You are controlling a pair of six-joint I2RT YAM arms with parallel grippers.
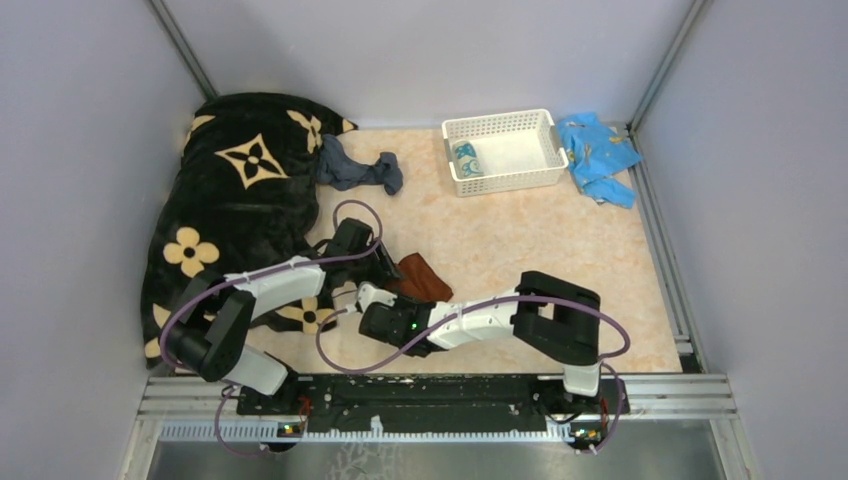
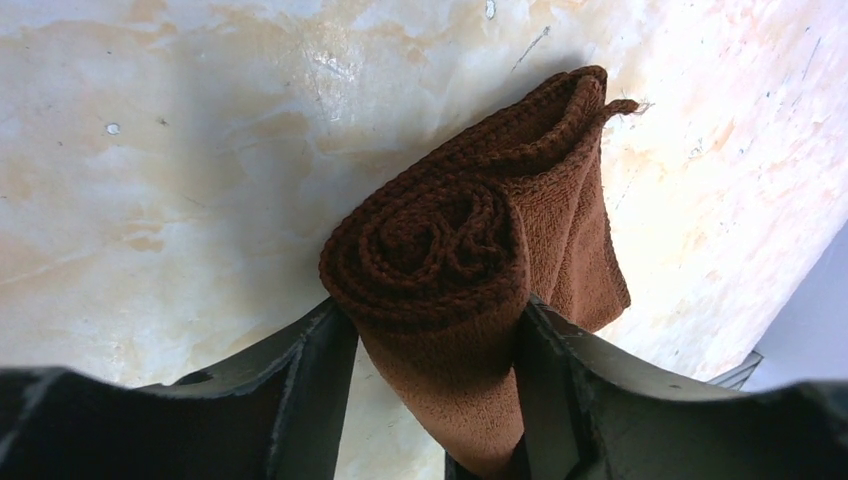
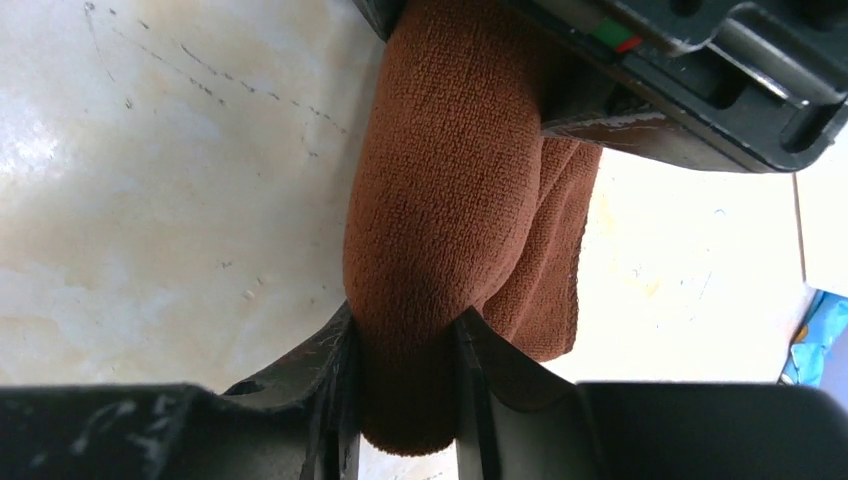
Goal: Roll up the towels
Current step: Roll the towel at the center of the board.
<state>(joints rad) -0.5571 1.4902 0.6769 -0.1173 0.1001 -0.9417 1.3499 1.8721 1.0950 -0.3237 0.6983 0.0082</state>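
L fingers opening around, R fingers clamp rust towel.

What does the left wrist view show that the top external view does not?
Only the left wrist view: the spiral end of the rolled rust-brown towel, between the left gripper's fingers. Only the top view: the white basket holding the teal towel, the slate towel by the black blanket, the light-blue cloth. Both: the rust-brown towel and the pale table.
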